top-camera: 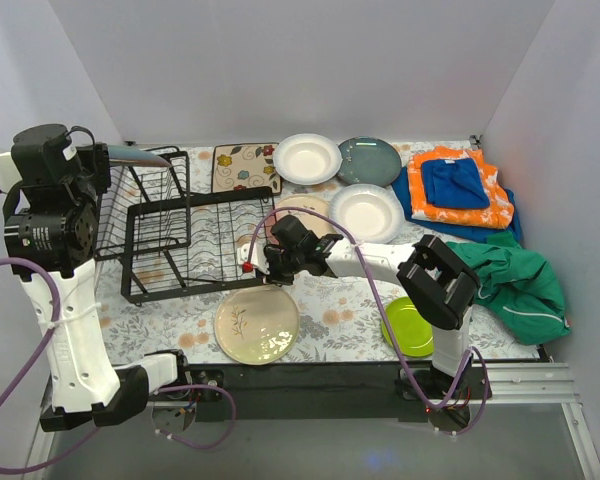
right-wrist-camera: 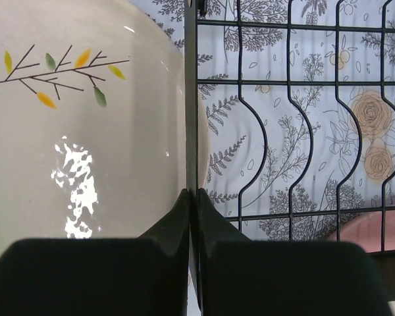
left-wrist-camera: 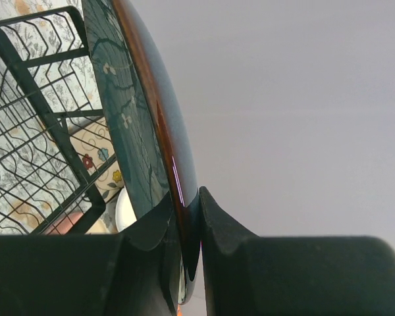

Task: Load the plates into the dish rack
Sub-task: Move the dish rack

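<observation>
Two arms are committed at once. Your left gripper (left-wrist-camera: 185,201) is pinched tight on the rim of a dark plate (left-wrist-camera: 128,112), which it holds on edge, high above the far left end of the rack (top-camera: 200,200). Your right gripper (right-wrist-camera: 192,196) is closed hard on the thin wire of the rack's near right rim, with nothing else between its fingers.

No plate can be seen in the rack's slots. The rest lie flat on the table (top-camera: 340,320):
- a cream plate (top-camera: 257,325) just in front of the rack and close beside your right gripper
- two white plates (top-camera: 307,158) (top-camera: 365,212)
- a second dark plate (top-camera: 370,160)
- a pink plate (top-camera: 305,205), half hidden behind the rack's corner
- a green plate (top-camera: 408,325) near your right arm's base

The likely trouble is the narrow grip on the dark plate. Only the fingertips bite its glossy edge, so a knock against the rack's raised side frame could swing it or slip it free. A pull from your right arm would drag the rack off line, possibly onto the cream plate.
</observation>
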Tool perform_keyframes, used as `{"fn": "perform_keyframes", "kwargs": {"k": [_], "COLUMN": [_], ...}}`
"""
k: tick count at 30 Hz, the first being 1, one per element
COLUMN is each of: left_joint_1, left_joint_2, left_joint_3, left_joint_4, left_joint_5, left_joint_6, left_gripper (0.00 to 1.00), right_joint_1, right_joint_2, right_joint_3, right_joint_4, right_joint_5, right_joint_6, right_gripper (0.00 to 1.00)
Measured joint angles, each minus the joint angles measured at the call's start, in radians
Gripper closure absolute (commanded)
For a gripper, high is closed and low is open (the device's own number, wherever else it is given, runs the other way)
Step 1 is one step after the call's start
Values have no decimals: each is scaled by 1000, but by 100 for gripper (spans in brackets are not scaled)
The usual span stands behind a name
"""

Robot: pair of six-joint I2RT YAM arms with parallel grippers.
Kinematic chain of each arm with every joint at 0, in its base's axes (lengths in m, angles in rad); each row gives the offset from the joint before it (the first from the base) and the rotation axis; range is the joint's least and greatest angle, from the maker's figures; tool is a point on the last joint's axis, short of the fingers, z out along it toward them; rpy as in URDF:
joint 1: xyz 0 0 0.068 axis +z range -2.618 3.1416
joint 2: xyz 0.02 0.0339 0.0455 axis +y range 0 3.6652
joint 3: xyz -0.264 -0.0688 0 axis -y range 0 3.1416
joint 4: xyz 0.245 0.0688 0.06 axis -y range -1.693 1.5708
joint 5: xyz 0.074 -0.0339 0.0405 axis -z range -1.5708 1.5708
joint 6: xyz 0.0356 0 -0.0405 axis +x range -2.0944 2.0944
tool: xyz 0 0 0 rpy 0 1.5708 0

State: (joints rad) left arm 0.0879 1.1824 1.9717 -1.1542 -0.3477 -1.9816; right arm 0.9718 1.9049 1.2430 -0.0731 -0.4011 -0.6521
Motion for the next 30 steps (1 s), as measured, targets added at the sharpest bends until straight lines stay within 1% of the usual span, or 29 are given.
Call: {"fn": "perform_keyframes", "kwargs": {"k": [7,8,10,11,12,14,15,16,17,18,25,30], "left_joint_1": [0,0,0,0,0,0,0,0,0,0,0,0], "left_joint_2": [0,0,-1,-1,-1,1,3,7,13,21,115,194], "left_joint_3": [-2,-5,-14,-19,-25,-36,-40,-45,-47,-47,-45,-45], "left_joint_4": [19,21,27,28,31,33,35,38,41,46,120,154], "left_joint_5": [0,0,0,0,-1,-1,-2,-2,-1,-1,6,21], "left_joint_6": [0,0,0,0,0,0,0,0,0,0,0,0], "left_gripper": [100,100,100,100,100,100,100,100,100,100,100,100], "right_joint_1": [4,4,4,4,5,4,3,1,-2,-3,-11,-28], "right_joint_2": [0,0,0,0,0,0,0,0,0,0,-26,-122], "right_joint_3": [0,0,0,0,0,0,0,0,0,0,47,63], "right_joint_4": [14,15,16,16,17,18,21,23,23,23,17,17], "right_joint_5": [33,35,38,40,46,69,73,79,81,83,74,47], "right_joint_6": [82,90,100,105,108,114,109,109,110,108,103,103], "right_gripper": [99,96,77,65,46,33,21,16,9,5,2,2]}}
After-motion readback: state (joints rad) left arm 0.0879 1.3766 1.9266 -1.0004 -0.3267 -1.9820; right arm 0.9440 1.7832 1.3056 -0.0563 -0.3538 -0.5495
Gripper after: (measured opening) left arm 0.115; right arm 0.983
